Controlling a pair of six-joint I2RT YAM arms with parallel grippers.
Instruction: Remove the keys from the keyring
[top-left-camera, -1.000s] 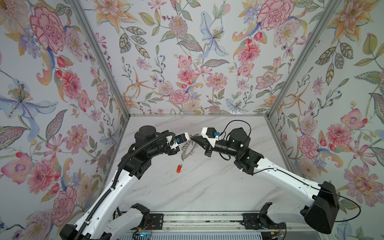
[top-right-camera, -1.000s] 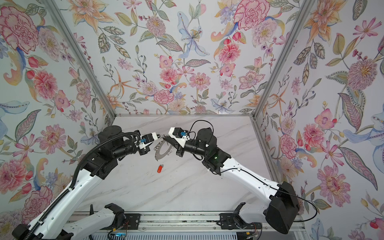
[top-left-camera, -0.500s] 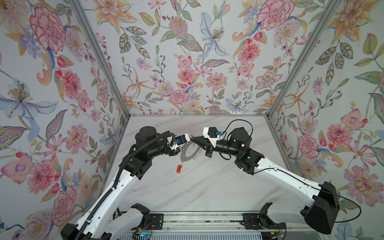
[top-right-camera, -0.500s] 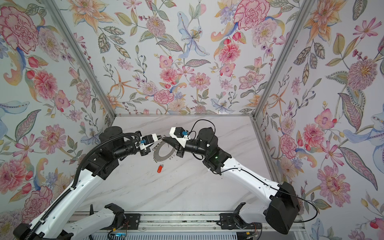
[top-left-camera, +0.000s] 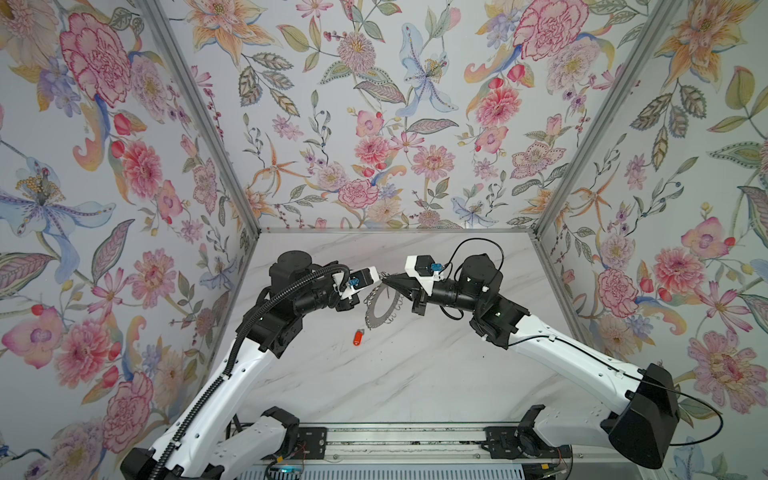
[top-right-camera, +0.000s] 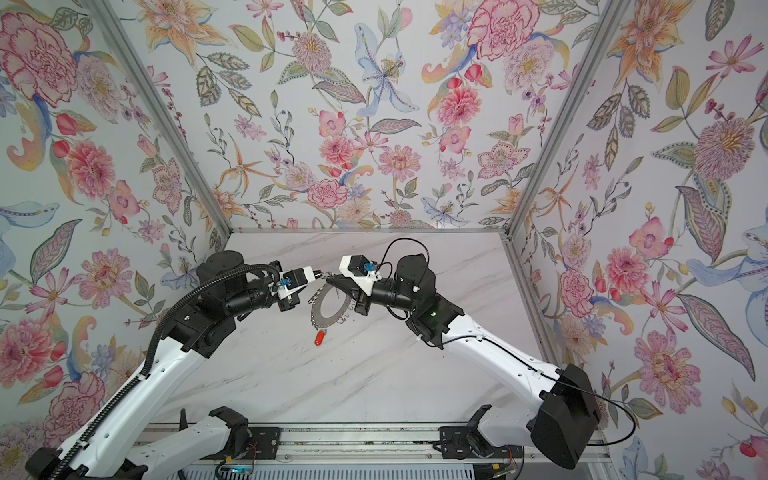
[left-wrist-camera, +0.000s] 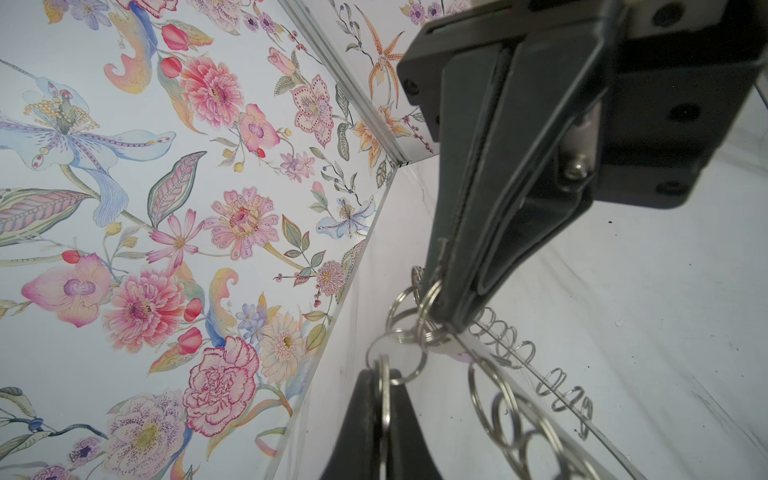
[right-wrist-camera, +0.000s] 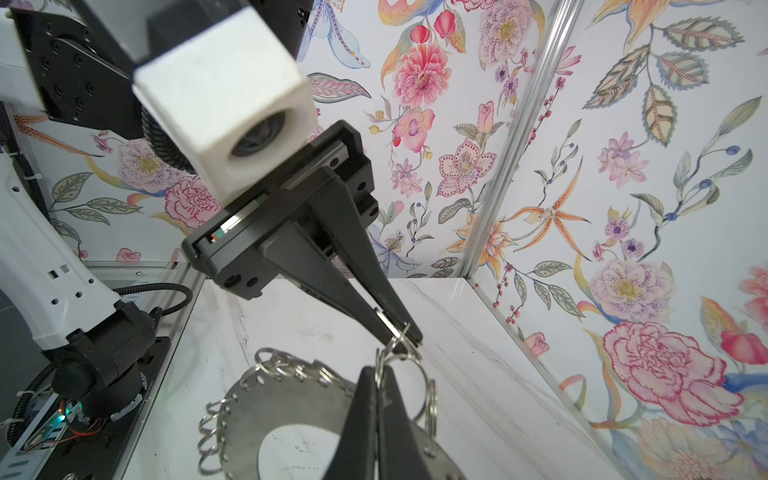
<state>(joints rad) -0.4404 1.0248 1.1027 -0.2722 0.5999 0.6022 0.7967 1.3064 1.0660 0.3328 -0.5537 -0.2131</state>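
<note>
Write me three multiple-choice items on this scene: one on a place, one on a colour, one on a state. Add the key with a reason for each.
1. Where is the orange-red oblong plastic fob?
A. Stuck to the floral wall
B. Lying on the white marble tabletop
C. Inside the ring's hole

2. What colour is the large flat metal ring lined with wire loops?
A. Silver
B. Blue
C. Black

3. How is the right pincer?
A. Wide open
B. Shut on the fob
C. Shut on a small wire loop at the ring's rim

Key:
1 B: in both top views it lies on the marble, nearer the robot's base than the ring.
2 A: bare grey metal shows in the right wrist view.
3 C: its fingers meet around the loop in the right wrist view.
</note>
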